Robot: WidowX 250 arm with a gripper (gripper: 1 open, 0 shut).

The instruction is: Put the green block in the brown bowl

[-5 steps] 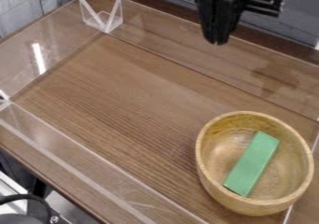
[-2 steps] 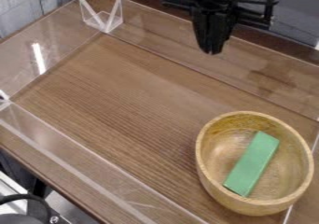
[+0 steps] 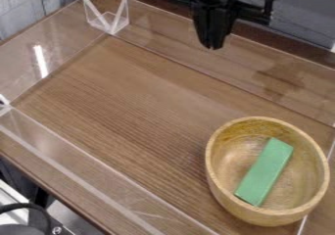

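Note:
The green block (image 3: 265,172) lies flat inside the brown bowl (image 3: 225,172), slanting from the lower left to the upper right of its hollow. The bowl rests on the wooden table at the lower right. My gripper (image 3: 210,41) hangs at the top centre, far from the bowl, pointing down. Its black fingers are shut together with nothing between them.
A low clear plastic wall (image 3: 78,195) rings the wooden tabletop (image 3: 124,107). A clear folded bracket (image 3: 106,17) stands at the back left corner. The table's front edge runs along the lower left.
The gripper has drifted a little to the left along the top of the view. Block and bowl have stayed put.

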